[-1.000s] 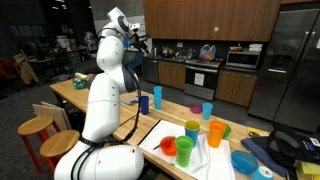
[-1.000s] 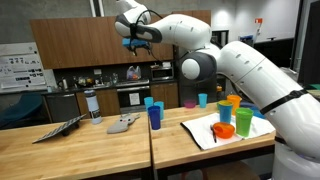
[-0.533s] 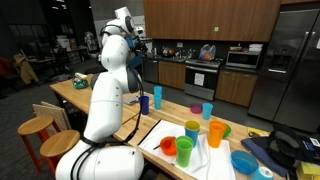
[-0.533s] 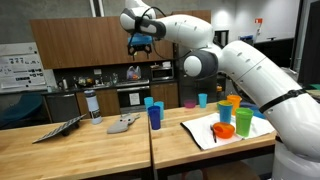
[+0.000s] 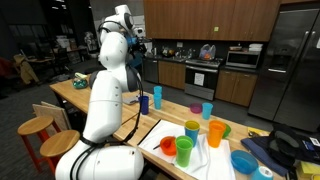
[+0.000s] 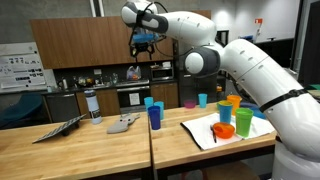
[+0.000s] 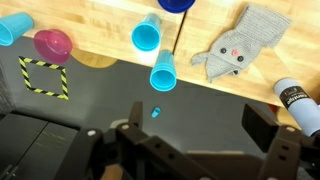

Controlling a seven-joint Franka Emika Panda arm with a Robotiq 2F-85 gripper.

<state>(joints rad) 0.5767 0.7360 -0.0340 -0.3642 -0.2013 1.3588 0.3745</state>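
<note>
Arm first: the white robot arm (image 6: pixel 240 70) rears high over the long pale wooden table (image 6: pixel 60 155), with its black two-finger gripper (image 6: pixel 145 40) far above the tabletop. The jaws stand fully apart and hold nothing.

In the wrist view the gripper (image 7: pixel 197 128) hangs out past the table edge, with dark floor directly under it. From there:

- The grey knitted cloth (image 7: pixel 238 45) lies flat on the wood at one o'clock.
- The pale blue bottle with a black band (image 7: pixel 295 95) is at three o'clock.
- The pink plastic bowl (image 7: pixel 53 43) sits at ten o'clock.
- The nearest light blue plastic cup (image 7: pixel 163 72) stands at eleven o'clock, right at the table edge.
- A second light blue plastic cup (image 7: pixel 147 37) stands just beyond it, close to touching.
- The dark blue plastic cup (image 7: pixel 177 4) stands further on at twelve.

The likeliest trouble is the nearest cup's spot on the rim. It looks light and empty, so a finger catching its lip from the twelve o'clock side could tip it to the floor. Its neighbour is close enough that wide-spread jaws might knock it. A straight drop from this height would miss the table altogether.
</note>
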